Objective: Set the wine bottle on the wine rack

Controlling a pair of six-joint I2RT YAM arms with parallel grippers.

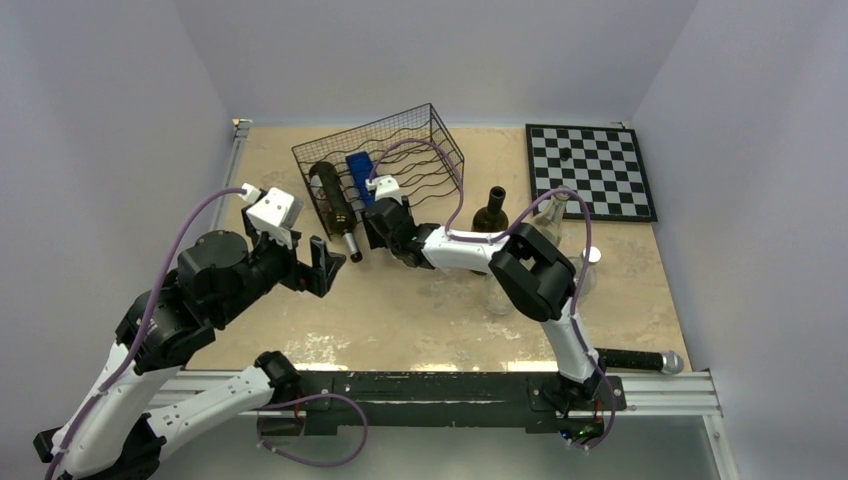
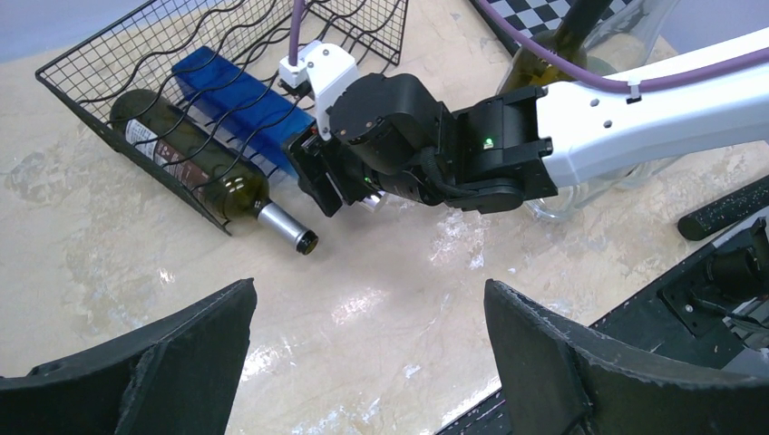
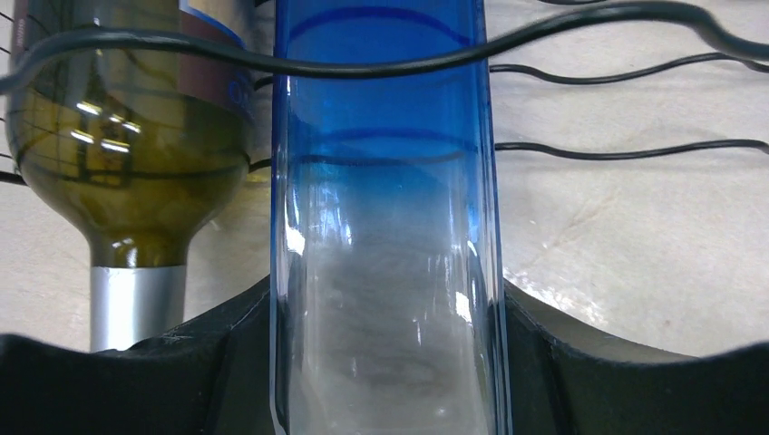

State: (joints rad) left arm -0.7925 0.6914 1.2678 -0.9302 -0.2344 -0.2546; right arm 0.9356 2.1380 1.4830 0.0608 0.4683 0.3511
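The black wire-mesh wine rack (image 1: 425,140) stands at the back middle of the table. A dark green wine bottle (image 1: 332,200) lies in its leftmost slot, its silver neck poking out the front. Beside it lies a blue wine bottle (image 1: 360,168) that fades to clear glass. My right gripper (image 1: 380,215) is shut on the blue bottle's clear end (image 3: 385,272) at the rack's front, with a finger on each side (image 3: 562,381). The rack's wires (image 3: 589,14) cross over the bottle. My left gripper (image 2: 367,308) is open and empty, above bare table in front of the rack (image 2: 91,54).
Another dark bottle (image 1: 491,212) stands upright right of the rack, behind my right arm. A chessboard (image 1: 590,170) lies at the back right. Clear glass bottles (image 1: 588,268) stand near my right arm's elbow. A black-handled tool (image 1: 640,360) lies by the near right rail.
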